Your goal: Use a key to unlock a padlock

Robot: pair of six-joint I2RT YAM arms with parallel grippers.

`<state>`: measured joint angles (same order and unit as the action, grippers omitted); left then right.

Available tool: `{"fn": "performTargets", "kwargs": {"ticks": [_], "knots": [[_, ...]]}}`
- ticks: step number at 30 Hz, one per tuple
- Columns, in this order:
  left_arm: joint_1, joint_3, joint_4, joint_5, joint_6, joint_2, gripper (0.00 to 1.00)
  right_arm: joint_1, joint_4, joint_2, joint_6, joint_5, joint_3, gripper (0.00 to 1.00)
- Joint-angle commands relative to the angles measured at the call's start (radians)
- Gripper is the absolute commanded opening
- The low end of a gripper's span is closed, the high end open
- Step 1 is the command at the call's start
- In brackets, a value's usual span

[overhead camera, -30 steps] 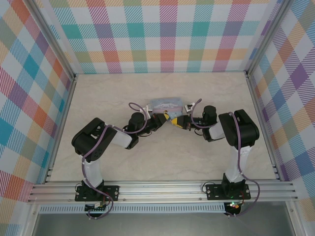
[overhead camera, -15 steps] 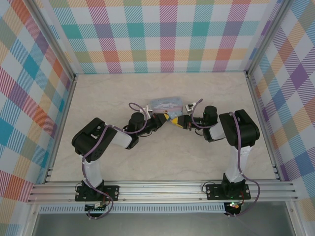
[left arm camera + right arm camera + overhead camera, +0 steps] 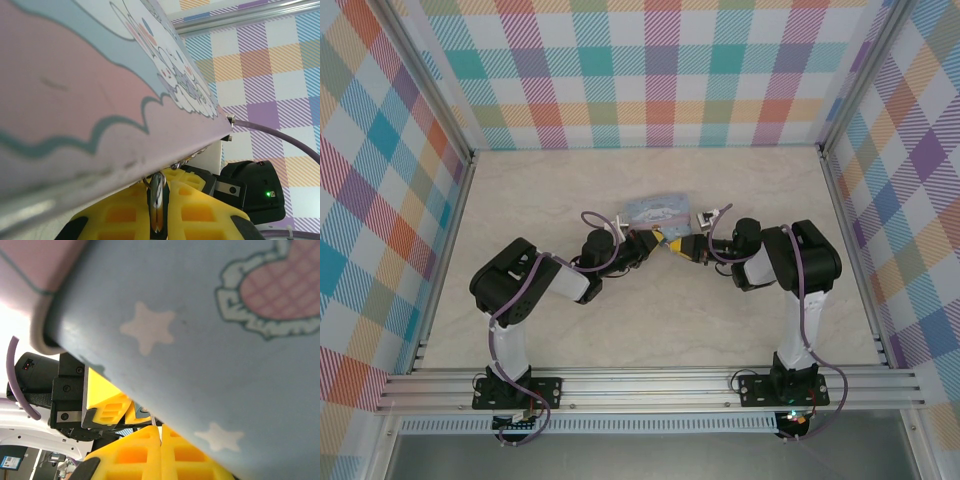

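Clearance looks tight under the tin (image 3: 655, 211); one bump could jolt everything. The left gripper (image 3: 160, 190) is clamped on the padlock (image 3: 157, 205) by its shackle, fine. The right gripper (image 3: 161, 429) seems to be pinching the key (image 3: 152, 418), so thin it could twist or slip.

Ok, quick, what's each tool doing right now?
Left tool: shut on the padlock, silvery metal between its pads.
Right tool: shut on a thin sliver, likely the key.
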<state>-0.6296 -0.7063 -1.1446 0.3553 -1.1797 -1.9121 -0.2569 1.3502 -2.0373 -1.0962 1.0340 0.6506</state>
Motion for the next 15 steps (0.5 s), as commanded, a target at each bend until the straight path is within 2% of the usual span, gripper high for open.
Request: {"fn": "performTargets", "kwargs": {"ticks": [1, 15], "knots": [[-0.051, -0.047, -0.127, 0.178, -0.029, 0.029, 0.00, -0.008, 0.011, -0.035, 0.005, -0.114, 0.039, 0.04], [-0.053, -0.059, -0.088, 0.192, 0.004, 0.015, 0.00, -0.010, 0.056, 0.013, -0.084, -0.096, 0.060, 0.04]]}}
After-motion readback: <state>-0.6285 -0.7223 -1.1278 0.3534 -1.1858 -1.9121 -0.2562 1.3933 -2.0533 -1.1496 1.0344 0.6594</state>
